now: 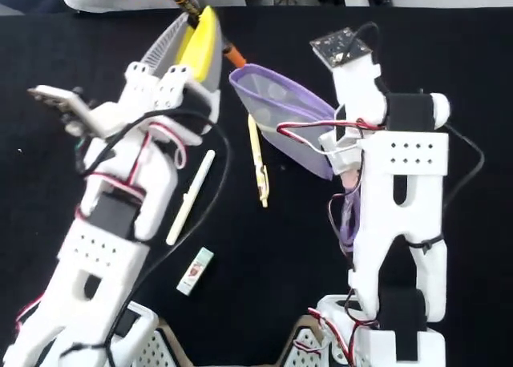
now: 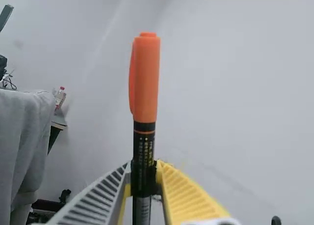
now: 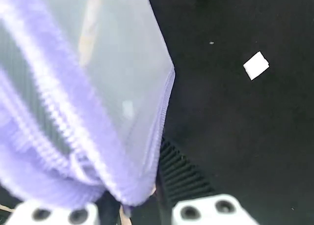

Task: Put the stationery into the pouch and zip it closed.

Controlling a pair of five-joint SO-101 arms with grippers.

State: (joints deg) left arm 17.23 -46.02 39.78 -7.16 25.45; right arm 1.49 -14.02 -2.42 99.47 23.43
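Now, left pincer [image 2: 144, 178] clamped on orange marker [image 2: 144, 77], right pincer [image 3: 147, 188] pinching purple pouch [image 3: 98, 87], white pen [image 1: 191, 197] lying on black surface [image 1: 449, 62]

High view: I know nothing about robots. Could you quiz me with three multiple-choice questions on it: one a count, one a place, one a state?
1. How many loose stationery items lie on the black table?
A. one
B. three
C. six

2. Where is the orange marker?
A. flat on the table
B. clamped in the left tool
C. under the eraser

3. How is the purple pouch in the right tool?
A. mouth open
B. zipped shut
C. folded flat

Answers:
1 B: a white pen, a pale yellow pen and a small eraser lie there.
2 B: the left wrist view shows the marker upright between the ribbed jaws.
3 A: its rim gapes toward the marker.
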